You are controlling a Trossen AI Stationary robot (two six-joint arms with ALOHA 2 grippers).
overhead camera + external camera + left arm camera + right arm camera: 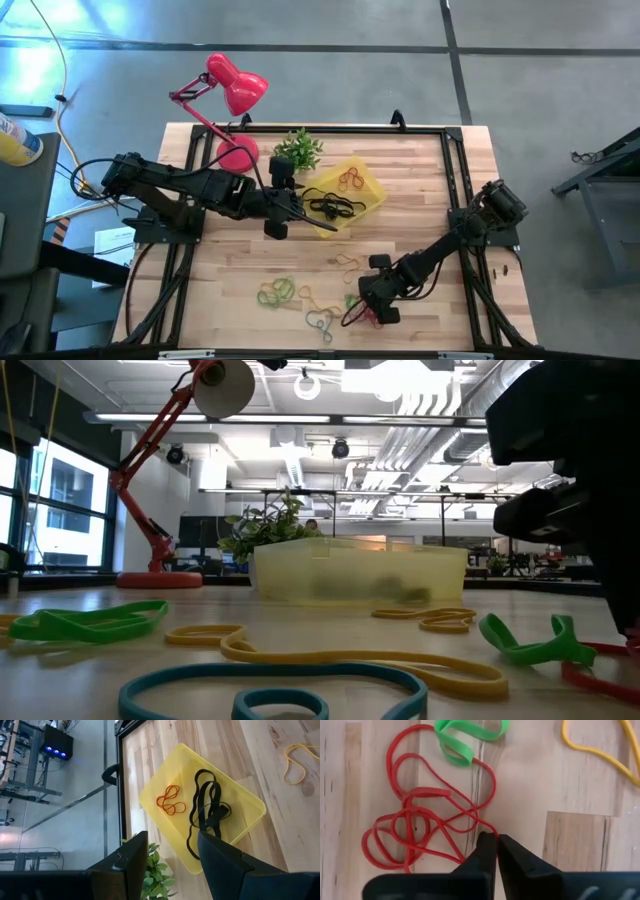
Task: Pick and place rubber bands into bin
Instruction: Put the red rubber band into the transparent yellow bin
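The yellow bin (pixel 372 186) is sitting toward the back of the counter (pixel 420 230), turned diagonally, with its long axis running from the front left to the back right. Inside it, black rubber bands (pixel 207 810) are lying stretched mostly across its width beside a small orange bunch (pixel 170 802).

The left gripper (pixel 170 855) is hanging over the bin's near edge with its fingers spread apart, holding nothing.

The right gripper (pixel 496 845) is down at the counter's front, its fingers pressed together and pinching a strand of the tangled red rubber bands (pixel 420 830); a green band (pixel 470 735) is lying just beside them and is partly cut off.

More loose bands (pixel 280 292) are lying scattered along the front. From table height, the bin's translucent wall is blurring its contents. A red lamp (pixel 225 95) is standing behind.
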